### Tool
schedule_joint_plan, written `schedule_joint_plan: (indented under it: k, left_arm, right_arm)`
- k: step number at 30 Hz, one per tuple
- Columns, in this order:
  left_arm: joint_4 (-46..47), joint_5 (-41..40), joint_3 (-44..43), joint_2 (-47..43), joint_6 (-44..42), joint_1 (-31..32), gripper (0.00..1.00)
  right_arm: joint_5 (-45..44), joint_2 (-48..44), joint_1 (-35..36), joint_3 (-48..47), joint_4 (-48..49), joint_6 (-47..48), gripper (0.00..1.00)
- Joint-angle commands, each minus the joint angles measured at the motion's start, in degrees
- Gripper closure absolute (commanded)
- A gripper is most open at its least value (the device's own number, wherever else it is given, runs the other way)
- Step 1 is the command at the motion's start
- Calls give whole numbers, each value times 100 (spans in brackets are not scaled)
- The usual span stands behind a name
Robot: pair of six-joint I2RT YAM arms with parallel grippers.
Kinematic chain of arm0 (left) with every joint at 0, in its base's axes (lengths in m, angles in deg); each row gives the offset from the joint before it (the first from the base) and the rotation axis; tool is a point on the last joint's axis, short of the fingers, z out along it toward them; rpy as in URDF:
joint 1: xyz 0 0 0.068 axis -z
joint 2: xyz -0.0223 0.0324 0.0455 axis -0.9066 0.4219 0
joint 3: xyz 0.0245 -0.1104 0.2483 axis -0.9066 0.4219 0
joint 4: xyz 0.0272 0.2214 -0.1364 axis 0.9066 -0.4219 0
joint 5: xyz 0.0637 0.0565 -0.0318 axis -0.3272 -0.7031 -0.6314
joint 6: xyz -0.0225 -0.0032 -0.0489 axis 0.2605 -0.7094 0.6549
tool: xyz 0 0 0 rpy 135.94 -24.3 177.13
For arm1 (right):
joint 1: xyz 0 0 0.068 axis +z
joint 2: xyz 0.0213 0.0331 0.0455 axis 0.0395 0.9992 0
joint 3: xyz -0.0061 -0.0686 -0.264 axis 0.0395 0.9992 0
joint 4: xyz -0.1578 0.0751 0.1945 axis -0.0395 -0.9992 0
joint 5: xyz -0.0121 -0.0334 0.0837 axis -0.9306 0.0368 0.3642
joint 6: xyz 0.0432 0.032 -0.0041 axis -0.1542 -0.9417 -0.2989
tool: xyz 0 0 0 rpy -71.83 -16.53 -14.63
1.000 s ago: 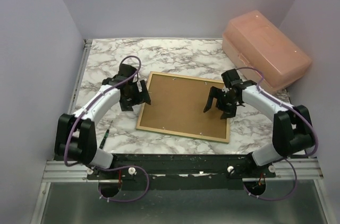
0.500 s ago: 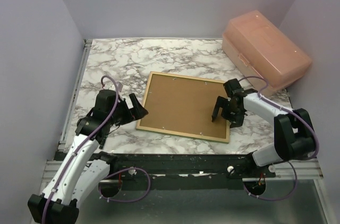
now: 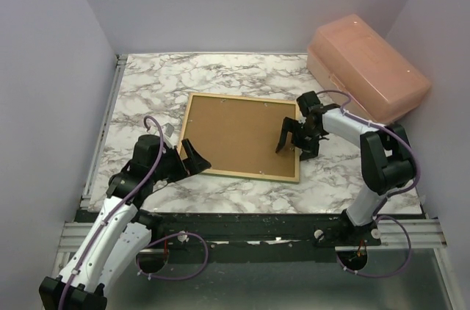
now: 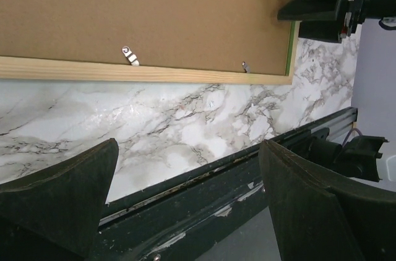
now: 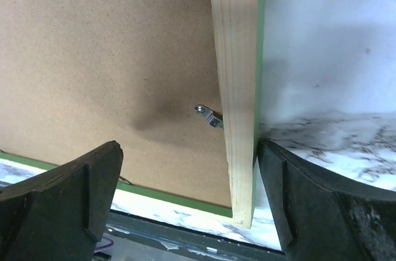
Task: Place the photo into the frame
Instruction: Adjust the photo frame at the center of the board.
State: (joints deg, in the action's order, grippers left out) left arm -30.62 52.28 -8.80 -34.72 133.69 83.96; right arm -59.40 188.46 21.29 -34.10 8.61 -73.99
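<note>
Plainly face-down, the thin-railed rectangular picture frame [image 3: 242, 98] lies flat on the white-and-grey marbled table [image 3: 147, 82], towards its middle and turned slightly askew. Its back rails are pale natural wood, with a bright green edge showing along the outer sides in both wrist views. A plain brown fibreboard backing panel [image 3: 239, 134] fills the frame, and small silver metal clips [image 4: 130, 55] sit against the inside of the rails. The left gripper [image 3: 192, 157] hangs at the frame's near-left corner with its jaws spread wide, holding nothing. The right gripper [image 3: 292, 150] is over the right rail, jaws equally wide, with the rail between its fingers but not clamped. A salmon-pink lidded plastic box [image 3: 367, 67] stands at the far right corner
</note>
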Motion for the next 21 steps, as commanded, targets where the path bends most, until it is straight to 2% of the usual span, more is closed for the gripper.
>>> schedule_joint_plan:
  k: [1, 7, 12, 16, 21]
  left_arm:
    - [280, 236, 107, 38, -23, 109, 1]
    - [489, -143, 178, 386, 18, 625, 2]
    - [672, -732, -18, 910, 125, 1449, 2]
    - [668, -1289, -337, 1285, 109, 2062, 2]
    - [687, -1850, -798, 1627, -103, 2602, 2]
  right_arm:
    - [7, 186, 52, 155, 620, 218, 0]
    - [-219, -692, 56, 973, 302, 150, 1]
    - [4, -1401, 53, 1793, 280, -119, 8]
    - [191, -1749, 57, 2200, 521, -311, 24]
    - [93, -1588, 55, 2316, 680, -308, 42]
